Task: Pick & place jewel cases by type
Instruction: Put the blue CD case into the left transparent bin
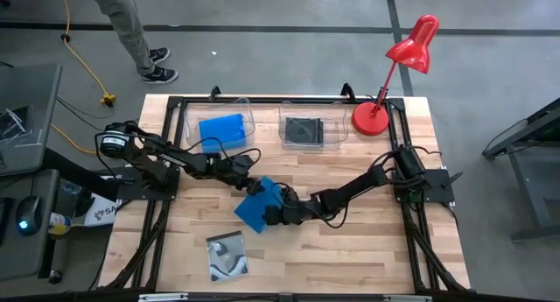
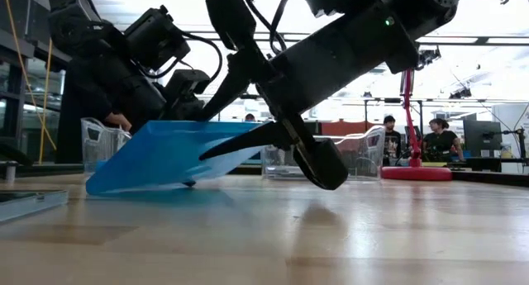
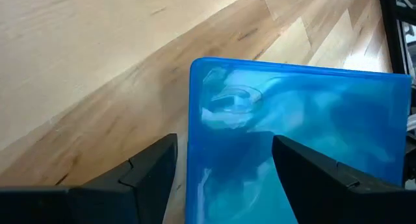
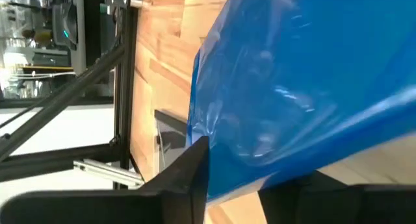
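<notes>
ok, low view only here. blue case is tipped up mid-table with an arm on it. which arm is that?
Observer: That's the right gripper, at the raised edge of the tilted blue case; the high view shows it.
Operator: and the left?
Observer: The left gripper is open at the case's far edge, on the side nearest the tubs.
Operator: what's in the tubs?
Observer: The tub on the left arm's side holds a second blue case. The tub beside it holds a black case.
</notes>
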Tool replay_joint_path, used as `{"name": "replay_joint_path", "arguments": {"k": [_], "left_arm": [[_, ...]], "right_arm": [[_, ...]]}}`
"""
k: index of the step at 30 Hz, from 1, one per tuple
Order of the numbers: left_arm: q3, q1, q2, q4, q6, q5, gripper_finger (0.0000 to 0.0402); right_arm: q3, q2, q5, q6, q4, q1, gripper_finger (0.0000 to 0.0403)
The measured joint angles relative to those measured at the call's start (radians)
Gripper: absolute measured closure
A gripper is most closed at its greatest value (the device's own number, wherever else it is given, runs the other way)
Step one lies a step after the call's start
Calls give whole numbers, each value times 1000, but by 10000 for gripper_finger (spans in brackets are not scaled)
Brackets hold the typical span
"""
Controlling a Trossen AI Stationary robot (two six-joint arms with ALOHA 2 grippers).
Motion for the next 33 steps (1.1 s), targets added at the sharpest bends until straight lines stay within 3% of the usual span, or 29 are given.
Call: {"name": "replay_joint_path", "arguments": {"k": [12,22,33], "left_arm": [[0,0,-3,24,118,70,153],[-3,2,-1,133,273,232,153],[3,2,-2,338,461,451,153]], "right_arm": [[0,-1,6,-10,-6,60,372],[0,-13,26,-86,-15,109,379],[0,-136,-31,-262,-167,130,380]]}}
